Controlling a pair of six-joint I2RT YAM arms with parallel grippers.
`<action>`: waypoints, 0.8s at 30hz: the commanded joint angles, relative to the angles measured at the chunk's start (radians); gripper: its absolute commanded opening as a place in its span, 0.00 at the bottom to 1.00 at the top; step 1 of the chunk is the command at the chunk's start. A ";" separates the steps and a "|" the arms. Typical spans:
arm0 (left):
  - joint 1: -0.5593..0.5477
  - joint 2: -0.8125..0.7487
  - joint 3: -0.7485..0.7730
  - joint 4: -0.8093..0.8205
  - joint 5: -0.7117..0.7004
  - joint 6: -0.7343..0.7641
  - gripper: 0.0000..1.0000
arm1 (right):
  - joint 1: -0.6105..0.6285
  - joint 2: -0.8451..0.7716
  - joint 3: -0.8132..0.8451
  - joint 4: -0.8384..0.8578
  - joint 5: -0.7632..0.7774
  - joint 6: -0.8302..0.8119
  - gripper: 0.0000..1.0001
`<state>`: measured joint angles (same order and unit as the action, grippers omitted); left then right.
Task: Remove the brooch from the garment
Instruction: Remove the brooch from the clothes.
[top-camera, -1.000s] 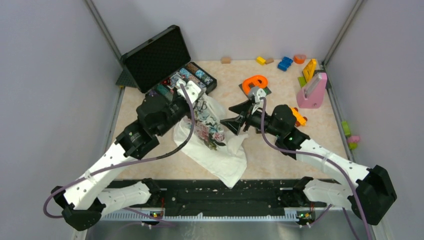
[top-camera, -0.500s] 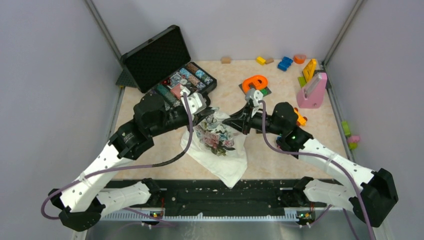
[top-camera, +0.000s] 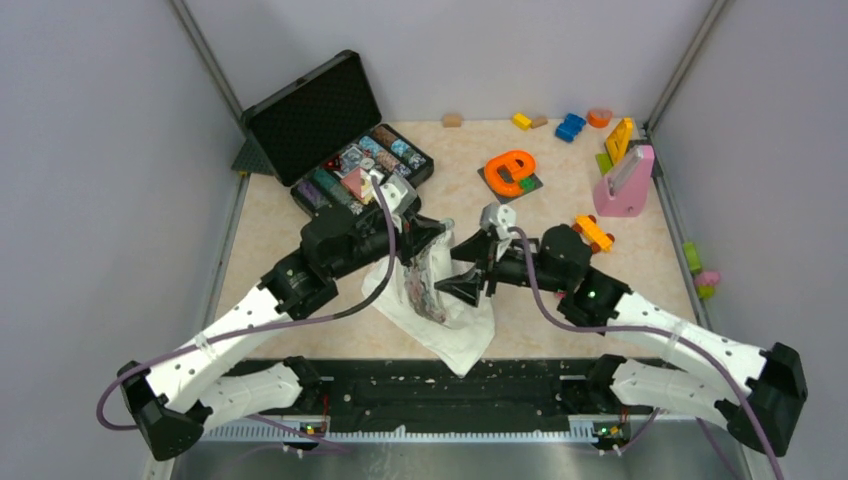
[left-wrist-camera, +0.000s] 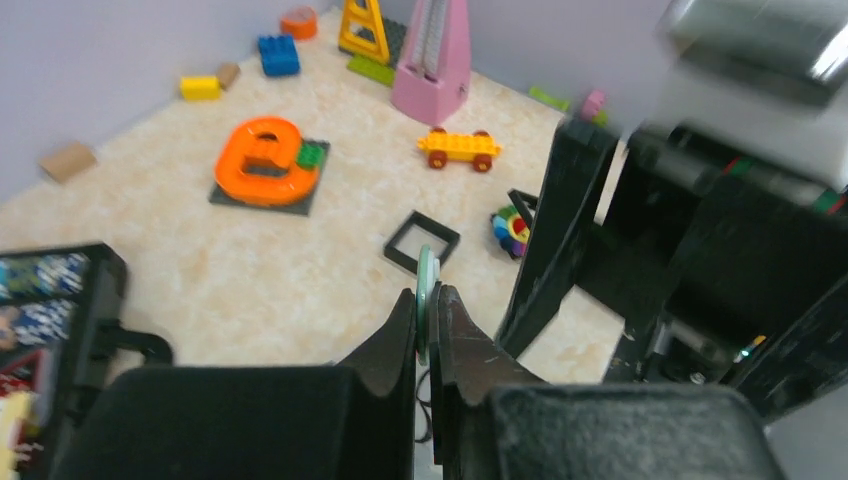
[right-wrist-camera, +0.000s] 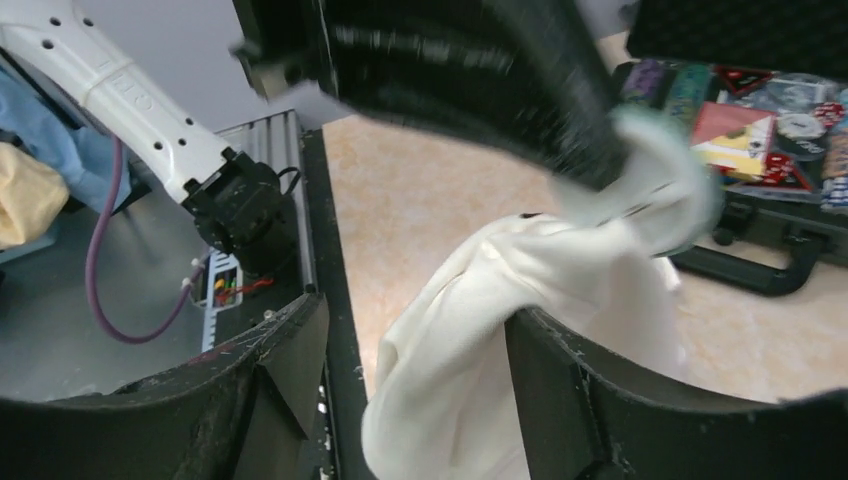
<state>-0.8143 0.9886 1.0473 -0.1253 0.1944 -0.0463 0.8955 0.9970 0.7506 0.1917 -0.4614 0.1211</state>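
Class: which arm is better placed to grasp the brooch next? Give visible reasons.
Right. The right tool is open and free, and the brooch lies close beside one of its fingers in the left wrist view. The left tool is shut on the garment, holding it up.

The garment (top-camera: 455, 330) lies mid-table. The open case (top-camera: 340, 150) stands to its far left. The letter-shaped block (top-camera: 510, 168) sits on a base plate (left-wrist-camera: 295, 198) behind the garment, and the toy car (top-camera: 593, 233) lies to the block's near right. The brooch (left-wrist-camera: 512, 228) lies on the table (top-camera: 280, 220) just beside a square frame (left-wrist-camera: 422, 241), left of the toy car.
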 joint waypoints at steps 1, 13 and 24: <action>-0.002 -0.080 -0.163 0.259 0.028 -0.235 0.00 | -0.049 -0.171 -0.062 0.127 0.094 0.075 0.73; 0.001 -0.223 -0.350 0.468 0.158 -0.501 0.00 | -0.166 -0.181 -0.166 0.370 0.015 0.400 0.71; 0.003 -0.224 -0.409 0.596 0.190 -0.570 0.00 | -0.173 -0.012 -0.248 0.811 -0.207 0.685 0.50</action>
<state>-0.8135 0.7605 0.6273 0.3248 0.3580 -0.5781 0.7300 0.9417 0.4969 0.7834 -0.5629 0.6853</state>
